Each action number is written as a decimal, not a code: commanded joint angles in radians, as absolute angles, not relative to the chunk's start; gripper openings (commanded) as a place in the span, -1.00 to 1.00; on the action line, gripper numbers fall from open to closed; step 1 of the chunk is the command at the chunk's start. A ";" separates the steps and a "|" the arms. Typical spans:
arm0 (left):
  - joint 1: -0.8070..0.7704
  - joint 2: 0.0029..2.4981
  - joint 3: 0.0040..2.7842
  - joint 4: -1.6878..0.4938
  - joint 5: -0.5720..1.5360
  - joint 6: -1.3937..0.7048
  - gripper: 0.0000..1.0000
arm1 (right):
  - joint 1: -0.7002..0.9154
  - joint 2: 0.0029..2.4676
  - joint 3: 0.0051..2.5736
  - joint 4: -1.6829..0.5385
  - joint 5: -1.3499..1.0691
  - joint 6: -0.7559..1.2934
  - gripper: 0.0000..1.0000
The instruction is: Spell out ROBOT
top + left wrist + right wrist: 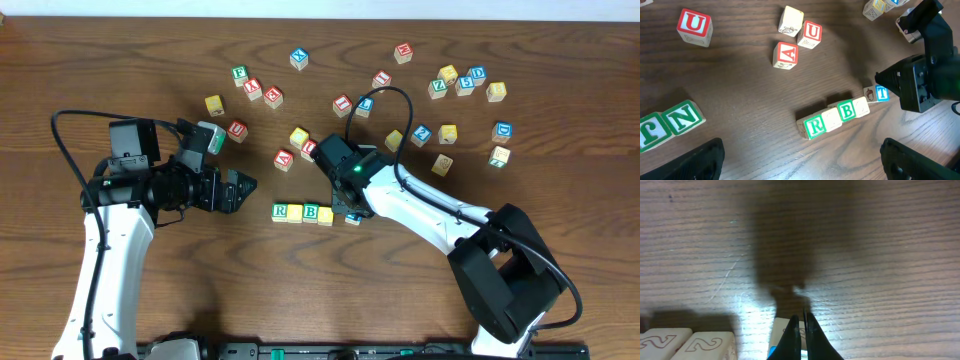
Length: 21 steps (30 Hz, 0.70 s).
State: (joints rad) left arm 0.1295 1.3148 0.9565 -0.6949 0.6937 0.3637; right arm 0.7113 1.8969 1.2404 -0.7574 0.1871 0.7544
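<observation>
The R cube (281, 211), a yellow cube (296, 212), the B cube (311, 212) and a second yellow cube (326, 214) stand side by side in a row just at 6 o'clock of the centre of the worktop (150, 60). The blue T cube (352, 219) sits at the row's 3 o'clock end, a little off the line. The right arm reaches in from 4 o'clock, and the right claw (801, 330) is pressed together with its tips at the T cube's edge — whether they touch it I cannot tell. The left claw (245, 186) is spread wide and empty, at 10 o'clock of R. The cubes are small pale wood with printed faces on dark wood grain. Nearby lie a green N cube (687, 117) and a red A cube (786, 54).
</observation>
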 commanded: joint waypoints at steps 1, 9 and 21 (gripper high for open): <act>0.134 1.309 0.966 -0.695 0.695 0.373 0.96 | 0.723 1.891 1.234 -0.747 0.165 0.754 -0.97; 0.134 1.309 0.966 -0.695 0.695 0.373 0.96 | 0.747 1.891 1.234 -0.747 0.166 0.754 -0.97; 0.134 1.309 0.966 -0.695 0.695 0.373 0.95 | 0.725 1.891 1.234 -0.741 0.260 0.755 -0.98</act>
State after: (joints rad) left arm 0.1295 1.3148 0.9565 -0.6949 0.6937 0.3637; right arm 0.7433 1.8969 1.2404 -0.7418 0.2028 0.7540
